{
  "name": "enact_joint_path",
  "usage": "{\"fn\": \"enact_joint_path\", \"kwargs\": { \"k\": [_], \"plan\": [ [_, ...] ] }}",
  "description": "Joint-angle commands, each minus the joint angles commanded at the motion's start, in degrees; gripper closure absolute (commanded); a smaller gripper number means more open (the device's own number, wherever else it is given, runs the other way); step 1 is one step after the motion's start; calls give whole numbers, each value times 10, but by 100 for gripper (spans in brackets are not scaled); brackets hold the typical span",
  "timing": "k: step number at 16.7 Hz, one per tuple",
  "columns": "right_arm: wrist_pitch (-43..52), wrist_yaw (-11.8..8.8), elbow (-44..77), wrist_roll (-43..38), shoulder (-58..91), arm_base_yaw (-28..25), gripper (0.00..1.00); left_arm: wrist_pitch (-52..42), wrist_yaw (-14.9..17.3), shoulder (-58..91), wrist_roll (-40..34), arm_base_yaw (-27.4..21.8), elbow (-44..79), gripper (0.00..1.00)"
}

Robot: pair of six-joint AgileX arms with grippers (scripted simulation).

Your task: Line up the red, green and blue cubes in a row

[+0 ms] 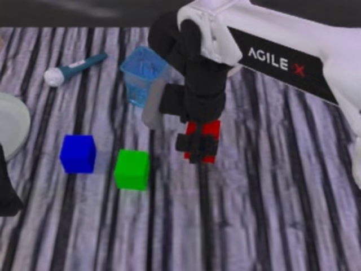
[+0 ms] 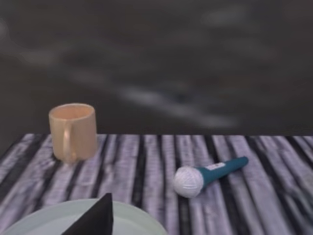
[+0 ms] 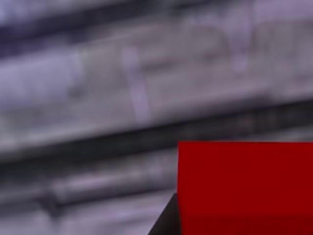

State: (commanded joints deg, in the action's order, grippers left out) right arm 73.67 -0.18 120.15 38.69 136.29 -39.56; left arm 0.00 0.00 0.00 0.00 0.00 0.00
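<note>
My right gripper [image 1: 197,148] is clamped on the red cube [image 1: 210,131], right of the green cube [image 1: 132,169] and blue cube [image 1: 78,153], so I judge the next move is setting it level with them; my left gripper, fingers unreadable, sits parked far left.

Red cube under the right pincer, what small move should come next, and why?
Probably lower it and set it down just right of the green cube. The right pincer straddles the red cube, already roughly level with the green cube and blue cube, which sit side by side.
</note>
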Motion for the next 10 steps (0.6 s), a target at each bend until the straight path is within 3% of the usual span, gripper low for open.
{"fn": "enact_joint_path", "kwargs": {
  "k": [5,10],
  "plan": [
    [37,1,64,-32,24,-126,100,0,0,0,0,0,0,0],
    [44,1,76,-39,28,-149,100,0,0,0,0,0,0,0]
  ]
}}
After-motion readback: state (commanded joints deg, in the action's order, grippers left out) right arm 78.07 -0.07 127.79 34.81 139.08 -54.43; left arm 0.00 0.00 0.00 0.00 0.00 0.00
